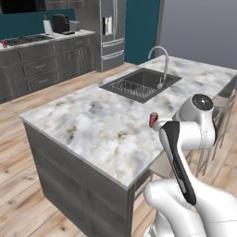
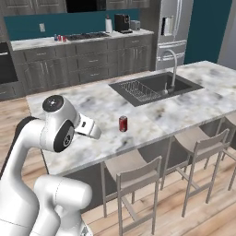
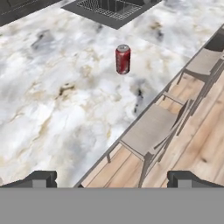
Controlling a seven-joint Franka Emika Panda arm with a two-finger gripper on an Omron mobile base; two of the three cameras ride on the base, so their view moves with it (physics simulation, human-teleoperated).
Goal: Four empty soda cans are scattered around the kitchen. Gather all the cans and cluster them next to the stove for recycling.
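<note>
While one red soda can stands upright and alone on the marbled island counter, the job looks only partly done. In the hand view that can sits in the upper middle of the frame, between the sink along the top edge and the counter's edge that runs down toward the bar stools at lower right. The gripper shows as two dark fingertips far apart at the bottom corners of that view, so the jaws stand wide open with nothing between them, and the can is well apart from them. In the right base view the same can sits at the middle of the frame, near the island's front edge above the stools. At the upper left of that view, on the back counter just beside the stove, a few small red and blue shapes appear; these are probably cans already gathered, though they are too small to count. In the left base view a small red shape shows at the far left edge beside the stove. My judgement: this island can is yet to be grasped and carried across to the stove.
</note>
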